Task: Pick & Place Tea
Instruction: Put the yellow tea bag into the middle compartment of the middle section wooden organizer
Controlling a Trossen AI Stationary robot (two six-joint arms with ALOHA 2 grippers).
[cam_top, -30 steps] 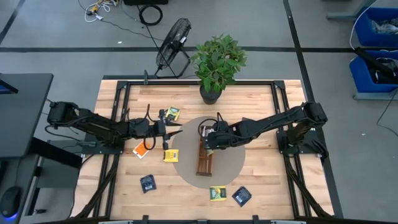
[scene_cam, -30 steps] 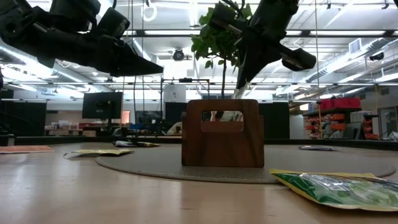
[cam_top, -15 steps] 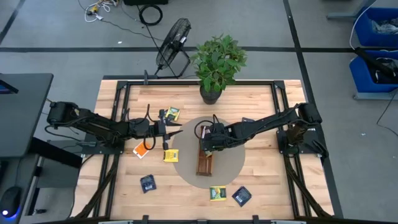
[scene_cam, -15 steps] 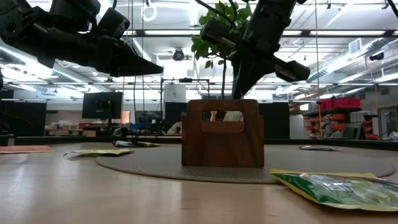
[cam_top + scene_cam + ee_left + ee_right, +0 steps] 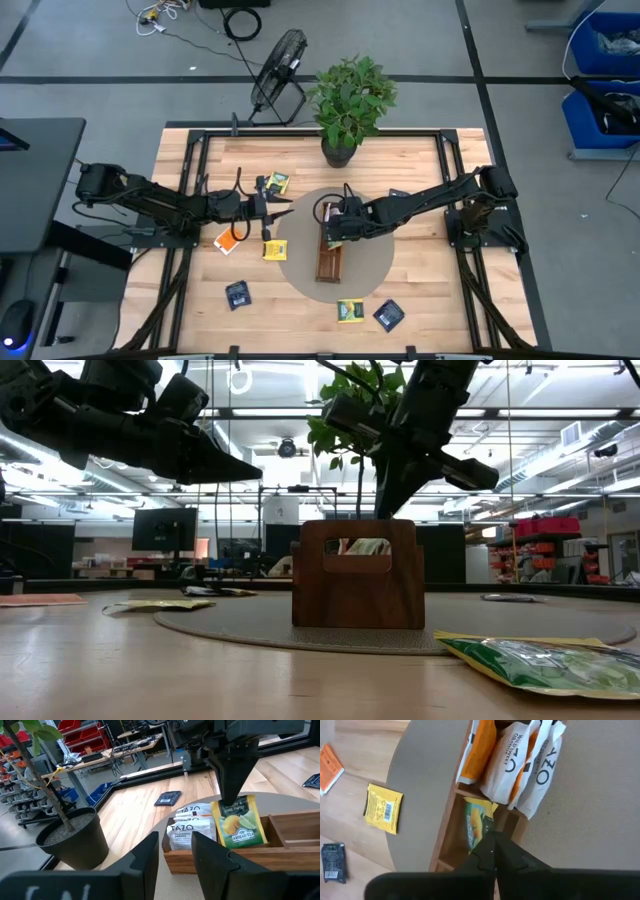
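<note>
Now the right gripper [image 5: 231,802] has dropped from above the wooden tray [image 5: 295,845] into its slot — jaws clenched on the top edge of a glossy yellow-green Ahmad lemon sachet [image 5: 239,822], which stands upright directly below them, beside three white Tazo sachets [image 5: 191,830]. Placement looks nearly done (release remains). The left gripper [image 5: 281,211] hovers apart, jaws half released, empty. Flat foil squares — a yellow sachet [image 5: 274,250] among them — lie on the pale wood counter [image 5: 420,170].
</note>
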